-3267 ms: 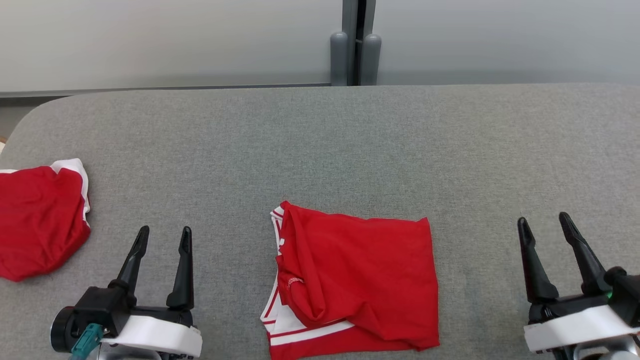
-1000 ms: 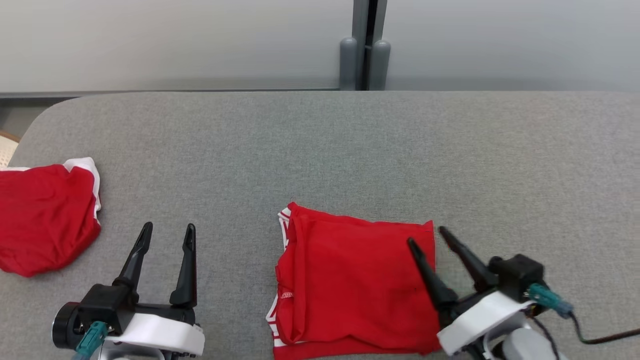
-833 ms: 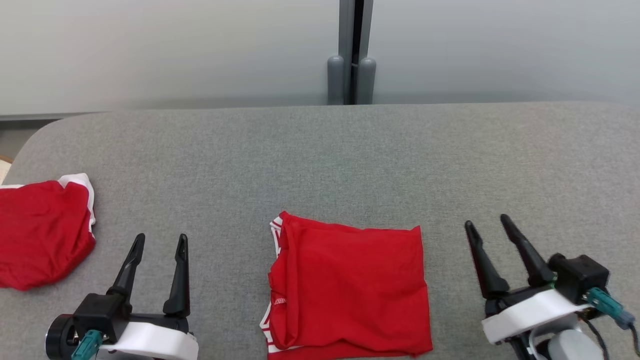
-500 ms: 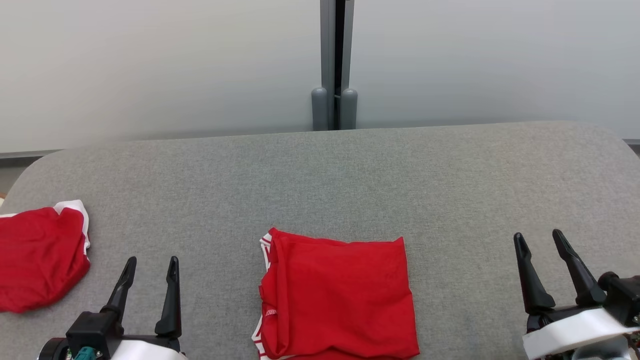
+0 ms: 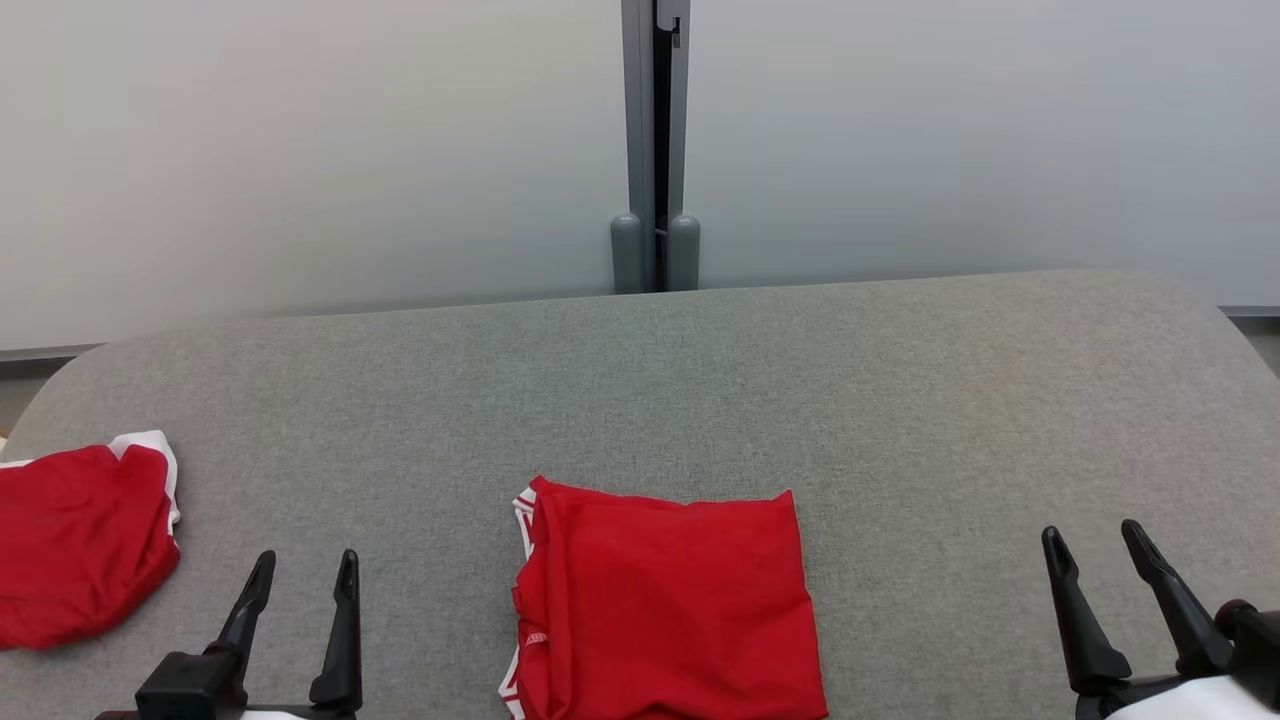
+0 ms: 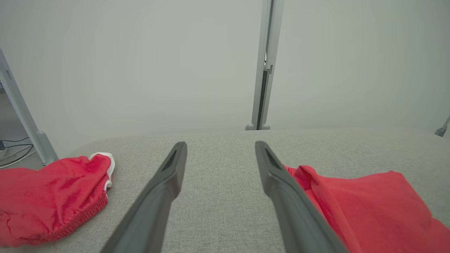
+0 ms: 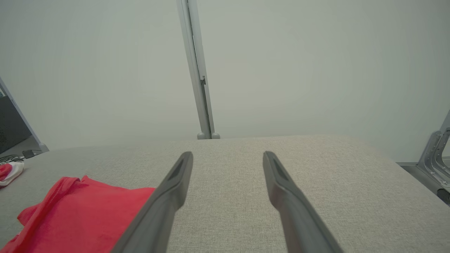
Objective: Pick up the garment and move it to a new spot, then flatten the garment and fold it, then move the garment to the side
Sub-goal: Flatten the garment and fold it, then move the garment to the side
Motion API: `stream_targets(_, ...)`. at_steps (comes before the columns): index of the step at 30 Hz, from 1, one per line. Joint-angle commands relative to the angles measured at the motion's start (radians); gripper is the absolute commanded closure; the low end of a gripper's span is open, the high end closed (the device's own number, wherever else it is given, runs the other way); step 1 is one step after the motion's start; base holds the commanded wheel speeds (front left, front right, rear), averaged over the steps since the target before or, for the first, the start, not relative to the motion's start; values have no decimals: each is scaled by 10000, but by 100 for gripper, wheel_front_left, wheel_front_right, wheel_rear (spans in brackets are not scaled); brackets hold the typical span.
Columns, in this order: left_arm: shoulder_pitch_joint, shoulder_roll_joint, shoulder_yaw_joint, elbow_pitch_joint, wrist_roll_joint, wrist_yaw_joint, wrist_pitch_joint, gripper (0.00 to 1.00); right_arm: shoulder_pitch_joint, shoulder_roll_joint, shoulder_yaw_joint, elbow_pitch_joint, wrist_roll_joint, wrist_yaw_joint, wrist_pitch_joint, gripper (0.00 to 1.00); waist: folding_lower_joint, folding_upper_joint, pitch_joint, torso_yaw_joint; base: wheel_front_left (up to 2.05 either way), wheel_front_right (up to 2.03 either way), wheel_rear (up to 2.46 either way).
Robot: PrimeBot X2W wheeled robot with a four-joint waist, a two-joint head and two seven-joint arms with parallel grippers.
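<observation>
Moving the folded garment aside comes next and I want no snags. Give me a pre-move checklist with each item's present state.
1. Left claw open and empty: ok.
2. Right claw open and empty: ok.
3. Folded garment lies flat as a compact rectangle between the claws, touched by neither: ok.
4. Garment's near edge tidy: cannot tell, the head view cuts it off.
5. Bare table to the garment's right for a set-down: ok.
6. Second red garment at the table's left lies apart from the folded one: ok.
</observation>
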Motion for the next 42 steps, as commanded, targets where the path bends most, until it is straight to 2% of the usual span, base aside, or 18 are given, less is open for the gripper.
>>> stream_targets(1, 88, 71, 15, -23, -23, 39, -7, 0, 98, -37, -72, -101, -40, -1, 81, 0, 0, 0, -9, -6, 0, 0, 0)
stream_targets(25, -140, 165, -146, 22, -107, 123, 44, 0, 276, 151, -317, -377, -305, -1, 267, 0, 0, 0, 157, 210, 0, 0, 0)
stream_targets(34, -759, 26, -324, -72, -11, 28, -85, 0, 280, 127, 50, 156, -203, -1, 482, 0, 0, 0, 560, 1076, 0, 0, 0)
stream_targets(42, -1797, -421, -609, -203, 171, -139, -329, 0, -644, 185, 1267, 1906, 33, -1, 424, 0, 0, 0, 1615, 2228, 0, 0, 0)
